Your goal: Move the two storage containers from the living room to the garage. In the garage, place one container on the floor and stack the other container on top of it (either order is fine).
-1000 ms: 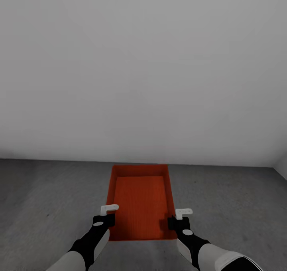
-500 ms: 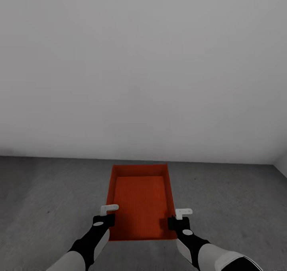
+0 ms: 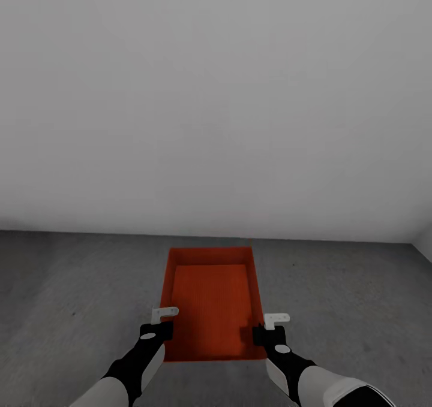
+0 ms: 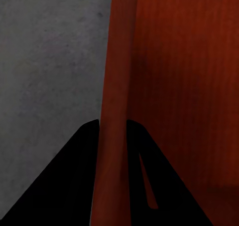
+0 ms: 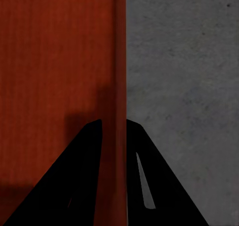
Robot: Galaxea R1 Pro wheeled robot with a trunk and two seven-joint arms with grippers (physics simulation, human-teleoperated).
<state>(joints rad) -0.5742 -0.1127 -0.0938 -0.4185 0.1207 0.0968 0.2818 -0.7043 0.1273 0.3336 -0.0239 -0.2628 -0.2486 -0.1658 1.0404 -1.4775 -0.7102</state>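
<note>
Each arm has its jaws closed astride a long wall of the storage container (image 3: pixel 210 302): in the left wrist view the dark fingers (image 4: pixel 74 181) sit on either side of the orange-red left wall, one outside over the floor, one inside over the ribbed bottom, and the right wrist view shows the same on the opposite wall. From where I stand that makes sense; the box has no handles, so pinching both thin walls at the near end is the way to carry it level and keep it from swinging.

The left gripper (image 3: pixel 157 330) and right gripper (image 3: pixel 268 334) hold it at matching spots, so the container lies square ahead of the robot, open side up, low over the floor (image 3: pixel 78 287) of the garage. Whether its base already rests on the concrete I cannot tell.

I see one box outline; whether a second sits nested beneath is unclear.

Room is generous: bare concrete to both sides, and the far rim stops a little short of the pale wall (image 3: pixel 216 95). A corner shows far right, well apart from the box.
</note>
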